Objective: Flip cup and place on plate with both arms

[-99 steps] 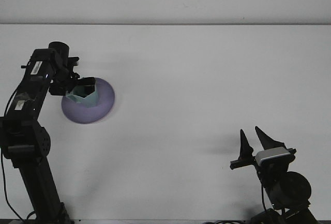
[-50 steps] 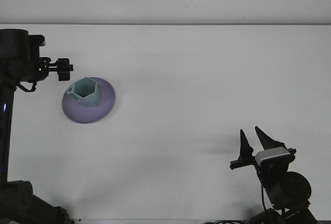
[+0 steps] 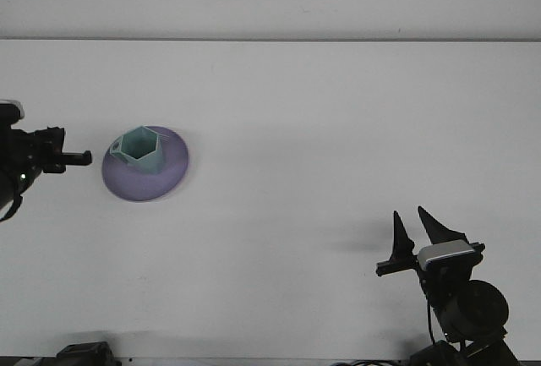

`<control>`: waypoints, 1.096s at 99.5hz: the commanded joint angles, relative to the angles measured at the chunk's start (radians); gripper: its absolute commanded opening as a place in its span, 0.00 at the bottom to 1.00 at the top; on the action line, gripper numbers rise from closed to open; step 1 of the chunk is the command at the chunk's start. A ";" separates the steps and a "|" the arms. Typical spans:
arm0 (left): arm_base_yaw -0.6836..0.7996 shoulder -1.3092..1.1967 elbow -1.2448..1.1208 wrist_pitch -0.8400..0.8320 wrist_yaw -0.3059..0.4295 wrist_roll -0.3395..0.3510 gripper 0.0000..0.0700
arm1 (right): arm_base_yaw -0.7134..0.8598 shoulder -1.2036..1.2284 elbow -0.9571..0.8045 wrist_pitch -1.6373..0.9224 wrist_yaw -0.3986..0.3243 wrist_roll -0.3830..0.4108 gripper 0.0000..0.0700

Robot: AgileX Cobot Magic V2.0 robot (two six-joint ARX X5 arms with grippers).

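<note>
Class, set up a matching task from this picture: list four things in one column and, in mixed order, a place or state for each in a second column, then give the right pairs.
Column one:
1. cup
2. plate
3. left gripper
4. right gripper

Column two:
A. purple, lying on the white table
B. open, fingers pointing up, at the lower right
C. teal, standing mouth-up on the plate
D. at the left edge, apart from the plate

Pairs: 1-C, 2-A, 3-D, 4-B
</note>
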 commanded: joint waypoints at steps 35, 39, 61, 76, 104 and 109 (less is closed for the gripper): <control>0.000 -0.706 -1.082 0.762 0.006 -0.041 0.02 | 0.002 0.005 0.008 0.010 0.145 -0.005 0.00; 0.000 -0.760 -1.153 0.803 0.006 -0.061 0.02 | 0.002 0.005 0.008 0.010 0.150 -0.008 0.00; 0.000 -0.944 -1.307 0.861 0.003 -0.158 0.02 | 0.002 0.005 0.008 0.009 0.183 -0.034 0.00; 0.000 -0.953 -1.307 0.877 0.004 -0.162 0.02 | 0.002 0.005 0.008 0.008 0.185 -0.029 0.00; 0.000 -0.954 -1.306 0.877 0.004 -0.161 0.02 | 0.002 0.005 0.008 0.009 0.185 -0.029 0.00; 0.000 -0.954 -1.306 0.877 0.004 -0.161 0.02 | 0.002 0.005 0.008 0.009 0.185 -0.029 0.00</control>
